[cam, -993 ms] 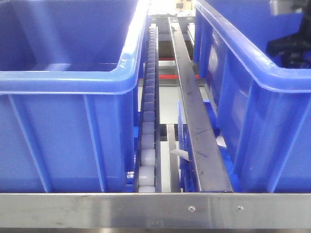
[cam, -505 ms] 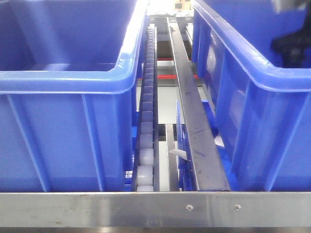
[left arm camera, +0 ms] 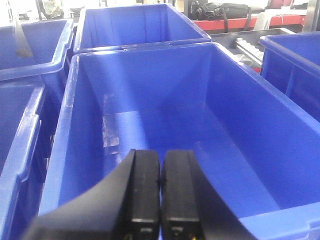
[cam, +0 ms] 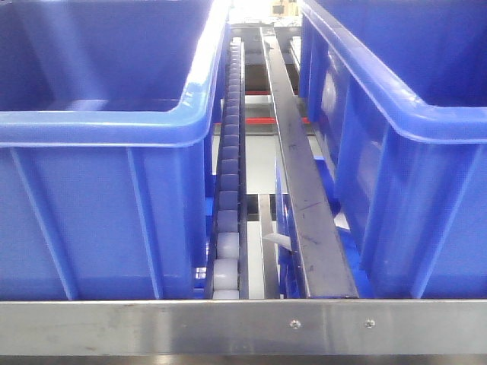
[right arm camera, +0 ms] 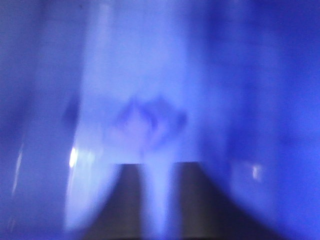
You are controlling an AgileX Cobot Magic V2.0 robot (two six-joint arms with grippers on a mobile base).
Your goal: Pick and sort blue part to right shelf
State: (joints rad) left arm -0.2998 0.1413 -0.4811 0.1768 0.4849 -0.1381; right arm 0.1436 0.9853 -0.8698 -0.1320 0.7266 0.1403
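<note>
Left gripper (left arm camera: 160,192) pressed together, empty, above a blue bin (left arm camera: 240,125). Right gripper (right arm camera: 156,200) slightly parted over blurred blue; contents indiscernible. Roller track (cam: 226,198) between bins.

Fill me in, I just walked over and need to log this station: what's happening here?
A two-arm robot is working at a steel rack of large blue bins, with a roller track between two of them. The left gripper is shut and empty, poised over an empty bin. The right gripper is close against blue plastic, its fingers slightly apart; that view is too blurred to show whether it holds the part.
</note>
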